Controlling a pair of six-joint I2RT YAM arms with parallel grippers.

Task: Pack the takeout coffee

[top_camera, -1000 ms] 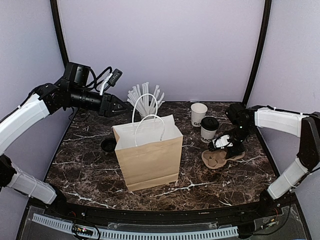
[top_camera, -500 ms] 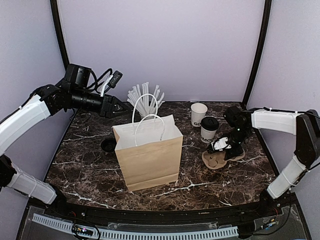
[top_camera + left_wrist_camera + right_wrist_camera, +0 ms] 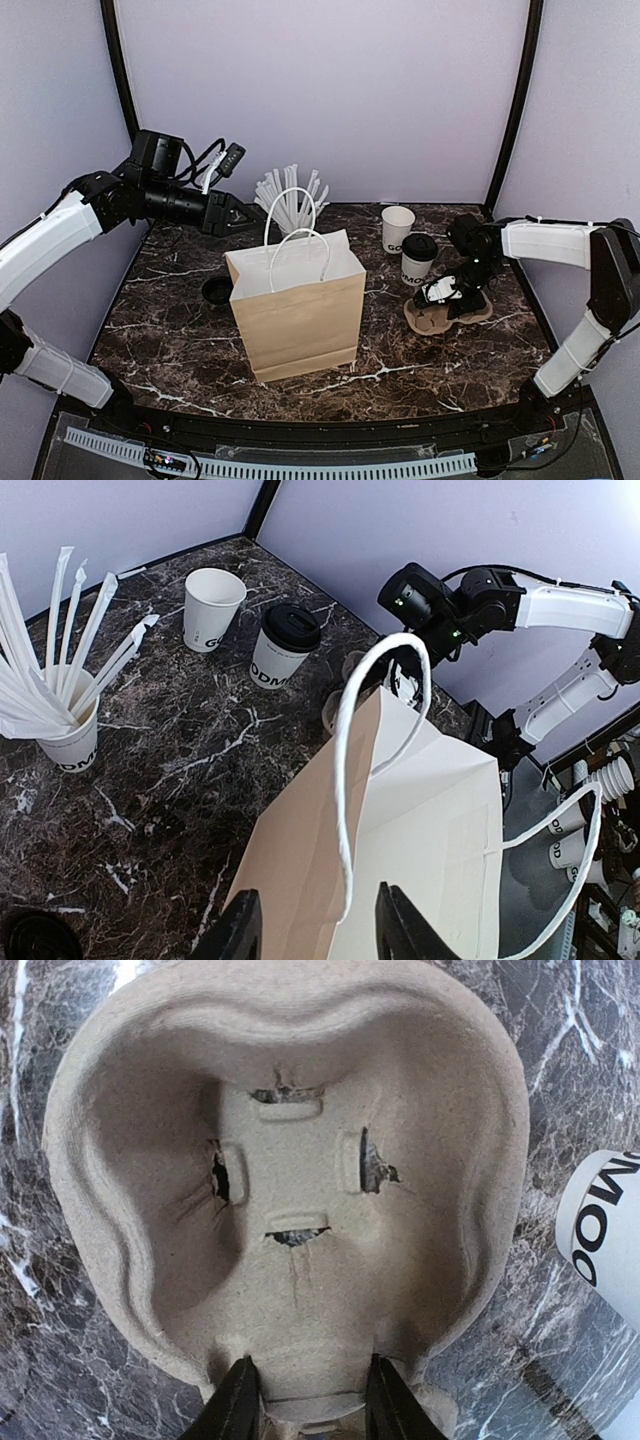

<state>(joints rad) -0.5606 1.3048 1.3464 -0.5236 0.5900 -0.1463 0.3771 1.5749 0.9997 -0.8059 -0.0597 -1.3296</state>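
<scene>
The takeout coffee (image 3: 418, 258), a white lettered cup with a black lid (image 3: 290, 627), stands on the marble right of the brown paper bag (image 3: 298, 310). Just in front of it lies a pulp cup carrier (image 3: 428, 318). My right gripper (image 3: 453, 300) points down at the carrier's middle. In the right wrist view that gripper (image 3: 308, 1362) is closing on the carrier's (image 3: 430, 1110) middle ridge. My left gripper (image 3: 248, 215) hovers behind the bag. It is open (image 3: 315, 892), with the bag's white handle (image 3: 345, 780) just beyond its fingertips.
A white cup full of wrapped straws (image 3: 290, 200) stands behind the bag. An open white cup (image 3: 397, 228) sits beside the coffee, and a loose black lid (image 3: 216, 290) lies left of the bag. A lettered cup side (image 3: 605, 1230) touches the right wrist view's edge.
The right gripper's jaws have closed in on the carrier's ridge, and that wrist has shifted slightly down. The left arm has barely moved.
</scene>
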